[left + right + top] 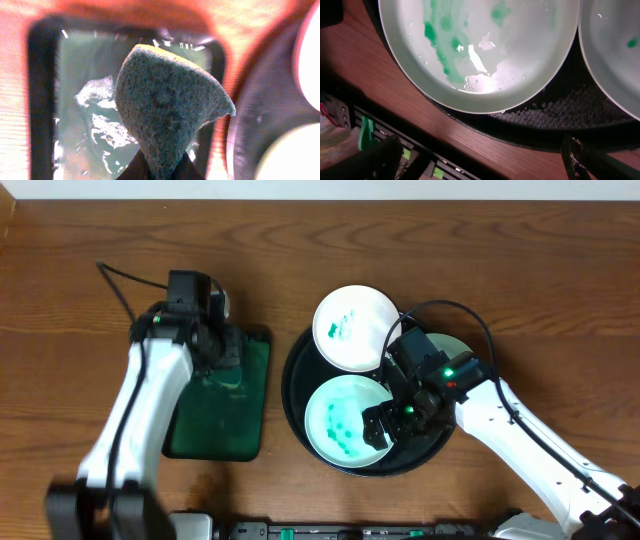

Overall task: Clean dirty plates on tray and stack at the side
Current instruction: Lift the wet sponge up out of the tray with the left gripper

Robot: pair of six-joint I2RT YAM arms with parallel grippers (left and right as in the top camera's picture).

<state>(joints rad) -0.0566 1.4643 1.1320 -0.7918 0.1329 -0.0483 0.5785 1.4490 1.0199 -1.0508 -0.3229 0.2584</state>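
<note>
The round black tray (291, 385) holds three white plates. One plate (352, 328) with teal marks leans on the far rim. A smeared plate (340, 425) lies at the front. My right arm partly covers a third plate (456, 344). My right gripper (384, 423) hovers open over the front plate's right edge. In the right wrist view the smeared plate (485, 45) and another plate (615, 55) lie ahead of my right gripper (480, 165), which has nothing between its fingers (375, 160). My left gripper (162, 169) is shut on a green sponge (165, 110).
A dark green rectangular tray (220, 430) of soapy water (95, 120) lies left of the black tray (260, 125), under my left gripper (215, 352). A black cable (125, 280) trails at the back left. A rail (385, 135) runs along the table's front edge.
</note>
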